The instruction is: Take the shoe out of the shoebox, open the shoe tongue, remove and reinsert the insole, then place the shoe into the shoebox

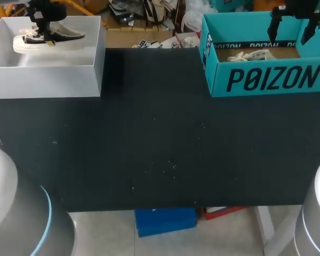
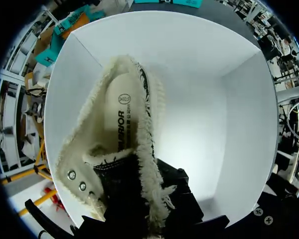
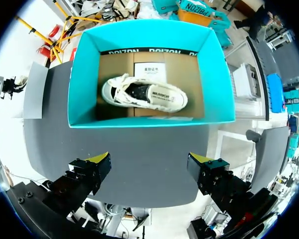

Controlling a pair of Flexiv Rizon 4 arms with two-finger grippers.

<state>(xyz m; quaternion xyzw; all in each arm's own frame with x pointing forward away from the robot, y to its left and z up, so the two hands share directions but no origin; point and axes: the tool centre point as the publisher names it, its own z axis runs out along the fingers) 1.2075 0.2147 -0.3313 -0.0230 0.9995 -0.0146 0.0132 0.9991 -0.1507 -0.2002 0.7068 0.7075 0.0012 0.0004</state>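
Left fingers [image 2: 177, 191] seemingly clenched the dark shoe [image 2: 114, 149] inside the white box [image 1: 48, 74], far left; right fingers [image 3: 97, 162] hung released above the teal shoebox [image 3: 84, 79] holding a pale shoe [image 3: 144, 93]. Nearly every step looked undone.

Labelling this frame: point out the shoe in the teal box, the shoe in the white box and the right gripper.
shoe in the teal box [image 3: 144, 93]: right wrist view, middle of its opening.
shoe in the white box [image 2: 120, 124]: left wrist view, its insole.
right gripper [image 3: 149, 158]: right wrist view, midway between its fingers.
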